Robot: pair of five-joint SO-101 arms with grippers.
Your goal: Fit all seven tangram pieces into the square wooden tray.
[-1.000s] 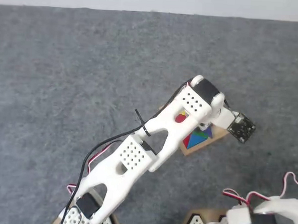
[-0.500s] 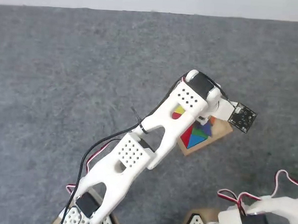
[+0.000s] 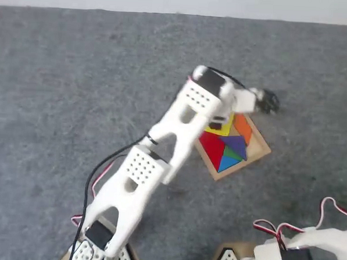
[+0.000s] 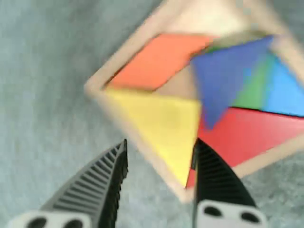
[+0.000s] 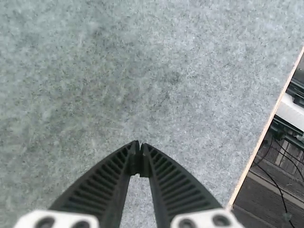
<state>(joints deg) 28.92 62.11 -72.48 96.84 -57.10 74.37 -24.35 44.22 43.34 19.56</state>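
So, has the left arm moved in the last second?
Yes. Against the still tray, the left arm swung toward the far left, uncovering more of it.

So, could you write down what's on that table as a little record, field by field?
Surface: grey mat
Tray: square wooden tray, lying on the mat
Pieces in tray: yellow piece, red piece, orange piece, dark blue piece, green piece, light blue piece
Seventh piece: cannot tell
Left pincer: open, empty, over the tray's edge by the yellow piece
Right pincer: shut, empty, over bare mat
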